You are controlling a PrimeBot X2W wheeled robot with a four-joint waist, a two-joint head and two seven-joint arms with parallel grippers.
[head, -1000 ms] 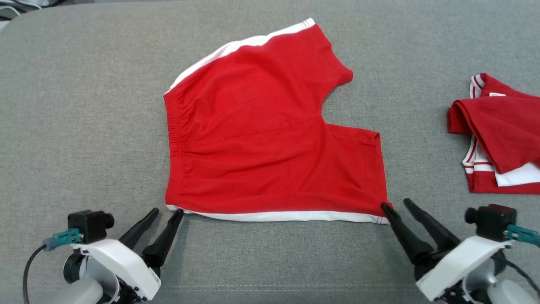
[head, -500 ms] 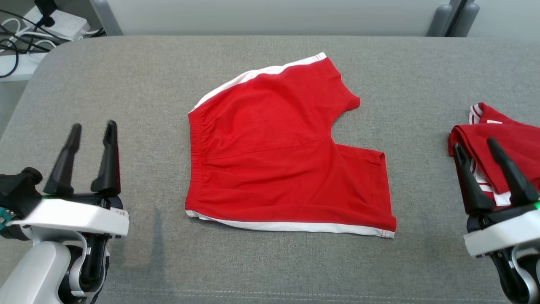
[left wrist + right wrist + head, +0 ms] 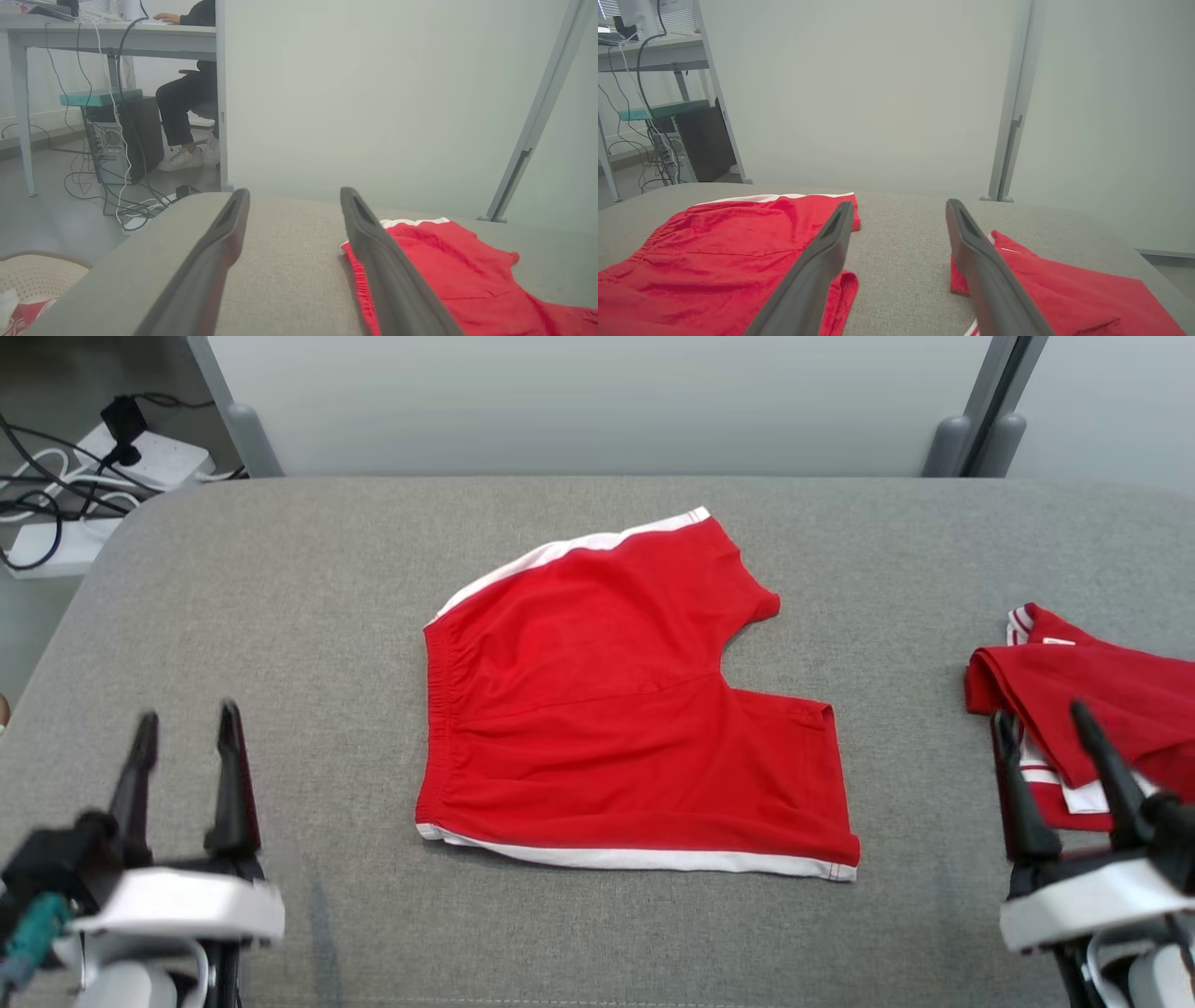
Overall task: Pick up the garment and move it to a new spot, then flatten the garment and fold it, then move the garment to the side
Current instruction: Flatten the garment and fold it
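The garment [image 3: 616, 709], red shorts with white side stripes, lies spread flat in the middle of the grey padded table [image 3: 280, 616], waistband to the left, legs to the right. My left gripper [image 3: 187, 714] hovers open and empty at the lower left, well clear of the waistband. My right gripper [image 3: 1039, 712] is open and empty at the lower right, beyond the leg hems. In the left wrist view the left gripper [image 3: 293, 193] has the shorts [image 3: 458, 266] to its right. In the right wrist view the right gripper [image 3: 900, 205] points between the shorts [image 3: 714, 252] and another red garment.
A second red garment with white trim [image 3: 1102, 700] [image 3: 1064, 289] lies folded at the table's right edge, just behind my right fingers. A pale partition wall [image 3: 597, 401] stands behind the table. Power strips and cables [image 3: 84, 476] lie on the floor at the left. A seated person [image 3: 187, 107] is at a desk beyond.
Both open grippers have left the shorts' near corners, lifting and drawing outward to the sides. The head camera has tilted up, showing the far edge and wall. The shorts lie as before.
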